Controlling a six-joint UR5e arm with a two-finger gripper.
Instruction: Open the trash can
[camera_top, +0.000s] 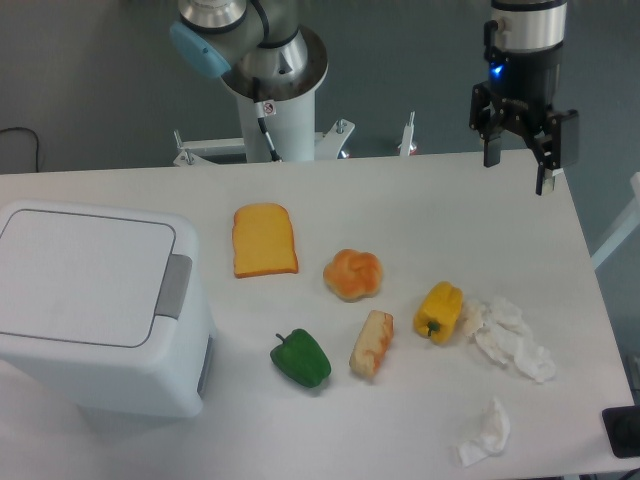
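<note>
Near edge of worktop (400, 200): crumpled tissue (487, 432) at right, trash can (95, 305) at left, lid flat and shut, grey latch on its right side. Mid: green pepper (300, 358), bread stick (372, 343), yellow pepper (439, 311), tissue wad (512, 336), bun (354, 274), toast slice (264, 240). Far right: claw (520, 172) hangs above the worktop's back edge, fingers spread, empty, well apart from the can.

- A robotics lab or test cell, not a home kitchen.
- An industrial arm's base (270, 80) is bolted on a metal bracket at the far edge of a plain white worktop (400, 200).
- Toy food, such as a slice of bread (264, 240) and a green pepper (300, 358), lies spread out like test props.
- Bare grey wall (90, 70) behind.
</note>
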